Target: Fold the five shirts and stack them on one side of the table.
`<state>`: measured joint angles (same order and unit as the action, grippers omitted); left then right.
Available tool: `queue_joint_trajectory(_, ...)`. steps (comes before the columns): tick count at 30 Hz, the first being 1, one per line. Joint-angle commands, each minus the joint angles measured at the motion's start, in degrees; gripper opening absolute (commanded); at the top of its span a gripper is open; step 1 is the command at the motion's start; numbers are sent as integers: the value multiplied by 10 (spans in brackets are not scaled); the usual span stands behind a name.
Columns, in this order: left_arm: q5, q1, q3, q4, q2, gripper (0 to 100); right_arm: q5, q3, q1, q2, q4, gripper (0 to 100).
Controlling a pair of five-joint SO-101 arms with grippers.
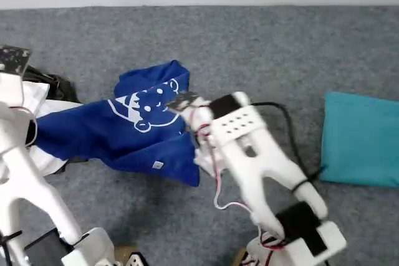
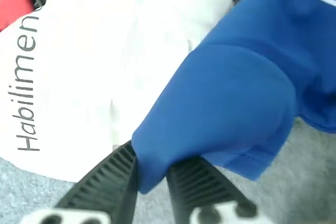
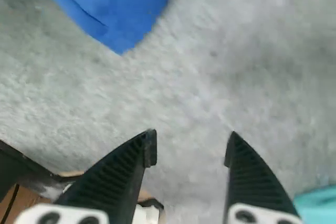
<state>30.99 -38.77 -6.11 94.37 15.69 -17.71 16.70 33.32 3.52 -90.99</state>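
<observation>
The left tool (image 2: 152, 167) pinches the edge of a rumpled blue shirt (image 1: 134, 132) with a white cartoon print, on the grey surface (image 1: 249, 48); the right tool (image 3: 191, 142) gapes just beside that shirt.

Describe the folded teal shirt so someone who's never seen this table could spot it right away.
Take the gray table from the high view and go to its right edge. The teal shirt lies there alone as a flat, neat rectangle. Unlike the crumpled blue shirt and white shirt on the left, it is folded and plain.
</observation>
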Motion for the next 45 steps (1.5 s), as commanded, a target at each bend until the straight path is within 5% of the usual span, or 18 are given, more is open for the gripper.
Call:
queue_joint_trajectory(1, -1, -26, -15, -39, 22, 14, 11, -63, 54, -35, 4, 231)
queue_joint_trajectory(13, -1, -45, -47, -54, 22, 14, 20, -191, 145, -220, -5, 286)
queue_joint_trajectory(22, -1, -45, -47, -54, 22, 14, 56, -269, 149, -366, 1, 284)
queue_joint_trajectory(27, -1, -45, -47, -54, 22, 14, 54, -320, 145, -410, -6, 115)
queue_joint_trajectory(30, -1, -45, -47, -52, 22, 14, 41, -342, 140, -405, -6, 9)
queue_joint_trajectory(45, -2, -4, 43, 15, 28, 14, -80, -346, 0, -149, -102, 10)
